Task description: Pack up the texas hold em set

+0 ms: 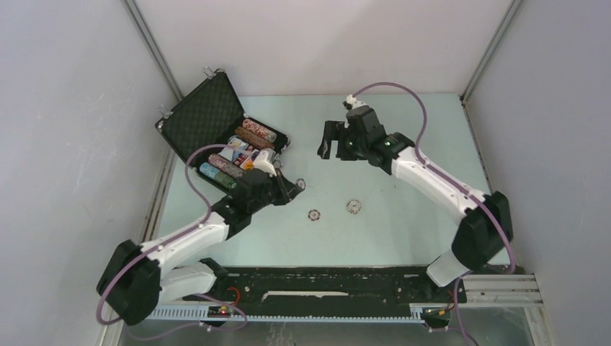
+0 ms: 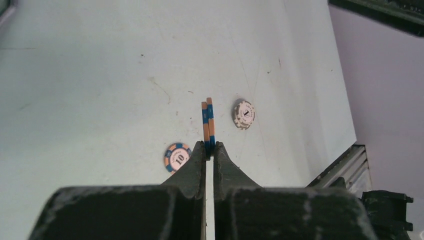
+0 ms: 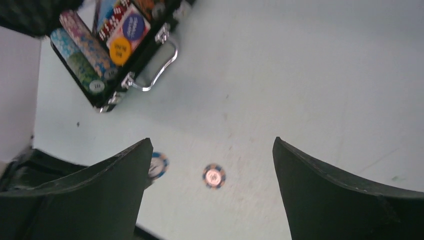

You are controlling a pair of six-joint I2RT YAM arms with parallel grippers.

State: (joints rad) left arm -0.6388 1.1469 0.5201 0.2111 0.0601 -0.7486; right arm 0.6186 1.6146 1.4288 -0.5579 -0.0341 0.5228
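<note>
The black case (image 1: 205, 108) stands open at the far left, and its tray (image 1: 245, 151) holds rows of multicoloured chips and card decks. The case also shows in the right wrist view (image 3: 107, 55) with its silver handle (image 3: 162, 67). My left gripper (image 1: 297, 185) is just right of the case, shut on two orange-and-blue chips (image 2: 208, 122) held on edge above the table. Loose chips (image 1: 314, 214) (image 1: 353, 207) lie flat mid-table: an orange-and-blue "10" chip (image 2: 177, 157) and a small stack of white "1" chips (image 2: 244, 114). My right gripper (image 1: 330, 150) hovers open and empty over the middle (image 3: 212, 142).
Grey walls with metal frame posts close in the left, right and back sides. A black rail (image 1: 339, 277) runs along the near edge between the arm bases. The case lid leans back towards the left wall.
</note>
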